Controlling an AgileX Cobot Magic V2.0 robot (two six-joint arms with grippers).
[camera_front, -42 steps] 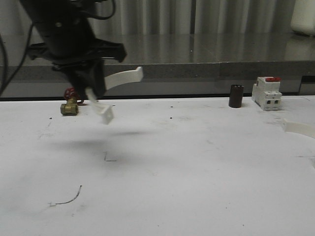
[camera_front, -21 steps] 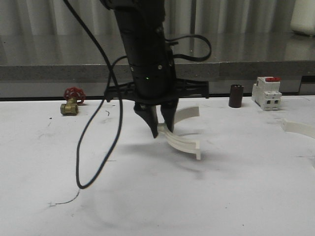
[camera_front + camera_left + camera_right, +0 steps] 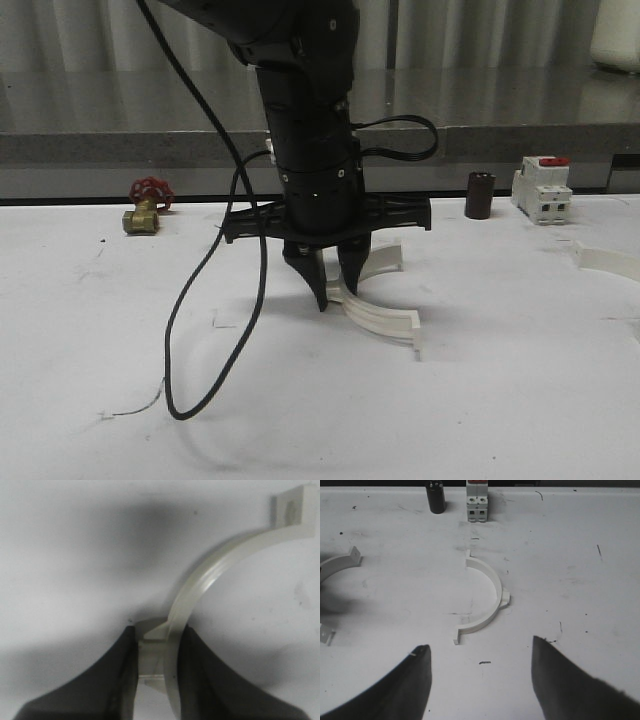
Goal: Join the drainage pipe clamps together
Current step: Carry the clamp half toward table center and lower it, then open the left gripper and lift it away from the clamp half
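One white half-ring drainage pipe clamp (image 3: 385, 318) is held at the table's middle by my left gripper (image 3: 335, 285), which points straight down. In the left wrist view the black fingers (image 3: 200, 680) are shut on the band at its middle, and the arc (image 3: 215, 575) curves away to its flat tab. The clamp's lower end hangs at or just above the table; I cannot tell if it touches. The second clamp (image 3: 487, 595) lies flat on the table at the right (image 3: 610, 262). My right gripper (image 3: 479, 645) hovers open just short of it, holding nothing.
A white breaker with a red top (image 3: 542, 190) and a dark cylinder (image 3: 480, 195) stand at the back right. A brass valve with a red handle (image 3: 145, 210) sits at the back left. The left arm's black cable (image 3: 190, 330) loops down to the table.
My left arm swung from the far left to the table's middle and lowered the clamp toward the surface. In the last half second it shifted slightly right and lower.
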